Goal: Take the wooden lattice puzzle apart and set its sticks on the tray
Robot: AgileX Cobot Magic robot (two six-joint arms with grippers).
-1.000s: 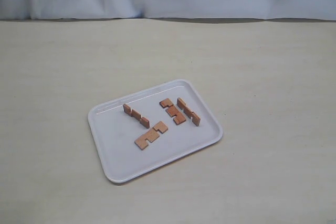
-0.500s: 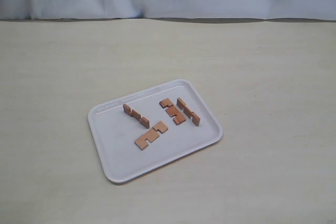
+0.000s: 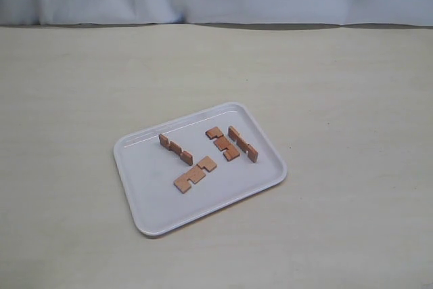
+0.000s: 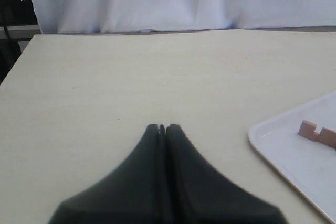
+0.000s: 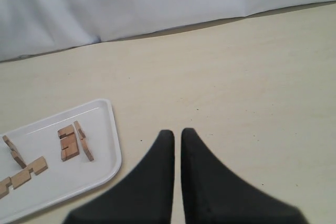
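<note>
Exterior view: one white tray (image 3: 152, 201) on the bench (image 3: 338, 86), with four sticks (image 3: 195, 174) in it, all apart, none interlocked, lying just as they did a second ago. Left wrist view: left claw (image 4: 162, 128) pinched together, empty, over bare bench beside the tray's corner. Right wrist view: right claw (image 5: 177, 134) closed, holding nothing, near the tray.

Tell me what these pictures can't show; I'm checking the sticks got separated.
- Left wrist view: the frame edge cuts the tray; only one stick shows.
- Right wrist view: the frame edge cuts the tray and the flat stick.
- Exterior view: too small to tell whether the two right-hand sticks touch.
</note>
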